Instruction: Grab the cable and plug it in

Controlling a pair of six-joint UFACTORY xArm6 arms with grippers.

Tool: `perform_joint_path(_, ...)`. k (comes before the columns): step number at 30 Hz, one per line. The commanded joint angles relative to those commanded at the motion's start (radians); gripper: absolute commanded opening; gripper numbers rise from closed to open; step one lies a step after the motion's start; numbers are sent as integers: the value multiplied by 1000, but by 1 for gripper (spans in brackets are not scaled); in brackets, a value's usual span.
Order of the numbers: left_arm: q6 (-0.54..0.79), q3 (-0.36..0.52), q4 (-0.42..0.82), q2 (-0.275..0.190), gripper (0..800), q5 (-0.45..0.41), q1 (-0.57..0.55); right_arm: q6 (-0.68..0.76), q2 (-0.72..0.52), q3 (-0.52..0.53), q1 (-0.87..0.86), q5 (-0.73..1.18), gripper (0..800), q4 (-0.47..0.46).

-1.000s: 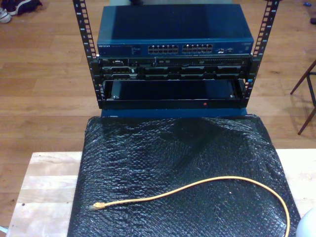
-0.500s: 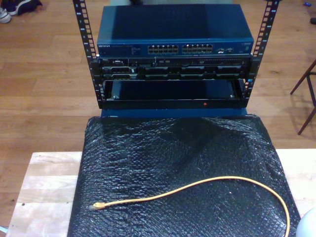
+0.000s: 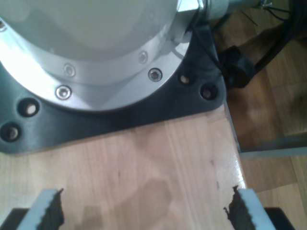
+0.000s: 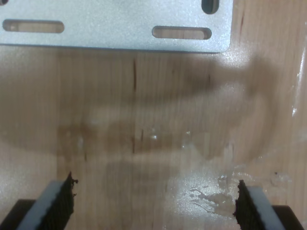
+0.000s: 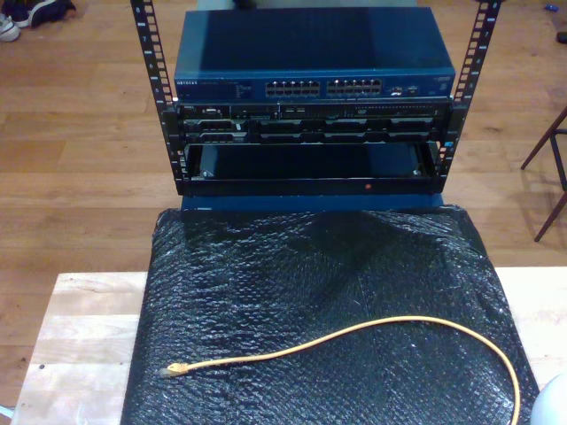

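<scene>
Fingers of my first gripper and second gripper spread over bare wooden bench; long yellow-orange cable lies on black bubble wrap.

Wood table w/ black bubble wrap; cable atop.

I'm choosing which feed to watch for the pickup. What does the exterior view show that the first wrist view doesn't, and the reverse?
Exterior view: the yellow cable lying loose on the black bubble wrap, its plug toward that view's left, and the blue switch in the rack beyond.

First wrist view: my first gripper, open over bare wood with nothing between its pads, and a grey arm base on a black plate.

Both: the light wooden table.
</scene>
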Motion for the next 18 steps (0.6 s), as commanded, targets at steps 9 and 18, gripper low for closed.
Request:
perform_joint_path(9, 0, 0, 0, 0, 800, 2, 0, 0, 0, -2, 0, 0, 800, -2)
perform_joint_path(18, -3, -9, 0, -6, 800, 14, 2, 3, -2, -18, 0, 20, 798, -2)
